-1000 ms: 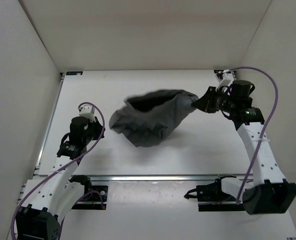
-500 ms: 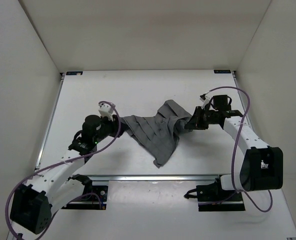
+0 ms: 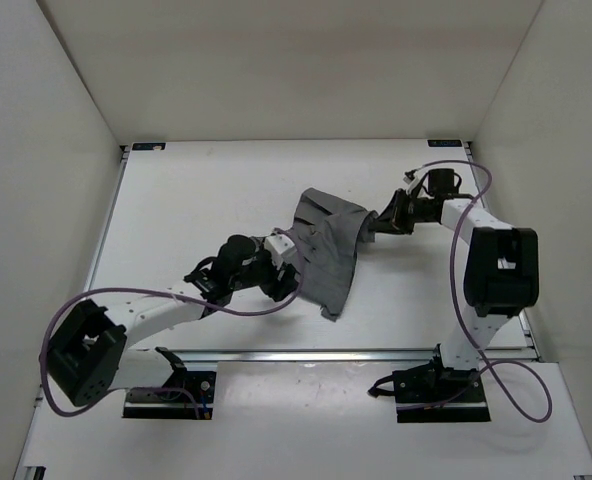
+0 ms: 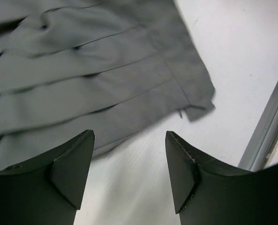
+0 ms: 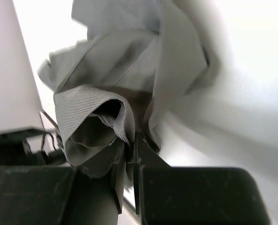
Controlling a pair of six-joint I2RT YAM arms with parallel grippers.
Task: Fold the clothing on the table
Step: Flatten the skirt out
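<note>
The left hand (image 4: 129,140) is wide open and holds nothing. The grey clothing (image 3: 326,250) lies on the white table (image 3: 196,200) just past its fingers. The right hand (image 5: 129,150) is squeezed shut on a bunched edge of the clothing. A metal rail (image 4: 266,126) runs off to the left hand's right side.

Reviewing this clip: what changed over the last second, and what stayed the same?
The left gripper swung in from the left to the near-left edge of the wrinkled grey fabric garment and opened; it holds nothing. The garment, billowed up before, dropped into a narrower heap on the white table. The right gripper stayed shut on the garment's right end.
</note>
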